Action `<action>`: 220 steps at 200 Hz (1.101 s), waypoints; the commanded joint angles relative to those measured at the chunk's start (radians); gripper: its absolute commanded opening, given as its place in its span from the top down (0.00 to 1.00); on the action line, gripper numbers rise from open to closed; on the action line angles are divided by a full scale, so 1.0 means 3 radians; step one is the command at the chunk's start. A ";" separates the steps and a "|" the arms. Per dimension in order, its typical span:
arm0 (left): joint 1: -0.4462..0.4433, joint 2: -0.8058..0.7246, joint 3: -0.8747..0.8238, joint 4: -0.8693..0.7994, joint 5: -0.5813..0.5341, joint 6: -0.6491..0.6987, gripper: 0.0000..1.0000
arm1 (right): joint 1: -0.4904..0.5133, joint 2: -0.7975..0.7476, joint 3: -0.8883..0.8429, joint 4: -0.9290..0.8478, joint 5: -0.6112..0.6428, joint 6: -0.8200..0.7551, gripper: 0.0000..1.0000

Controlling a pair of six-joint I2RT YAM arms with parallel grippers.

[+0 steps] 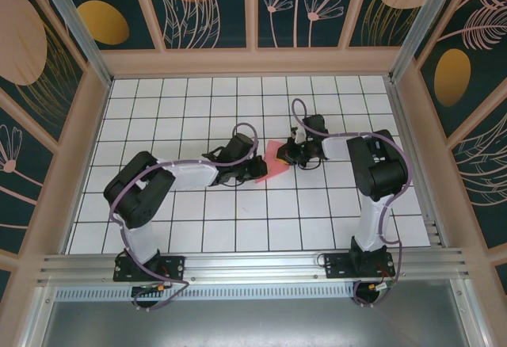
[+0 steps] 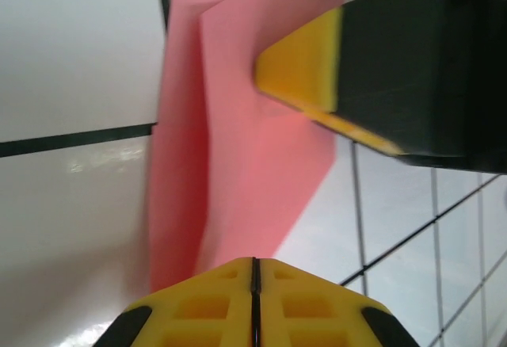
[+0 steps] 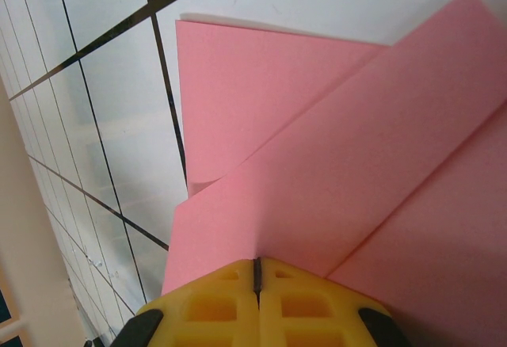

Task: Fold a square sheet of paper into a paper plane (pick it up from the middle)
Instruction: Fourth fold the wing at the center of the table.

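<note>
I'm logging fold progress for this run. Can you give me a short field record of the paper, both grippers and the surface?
paper: pink paper, partly folded, overlapping flaps with diagonal creases, between the two grippers
surface: white gridded board
left gripper: jaws shut, tips at the paper's edge
right gripper: jaws shut, tips against the paper
grip: right one most likely pinches the paper, cannot tell whether the left one does
plane: not yet a finished dart
</note>
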 commanded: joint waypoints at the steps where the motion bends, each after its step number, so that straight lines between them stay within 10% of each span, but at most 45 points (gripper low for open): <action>1: -0.0024 0.0073 0.0003 -0.0091 -0.0008 -0.0025 0.90 | -0.0044 0.0399 -0.0152 -0.0443 0.0827 -0.0021 0.95; 220: -0.0025 0.0166 -0.0408 -0.0163 -0.0224 -0.0229 1.00 | 0.0379 -0.0457 -0.0264 -0.0031 0.0172 -0.0286 0.92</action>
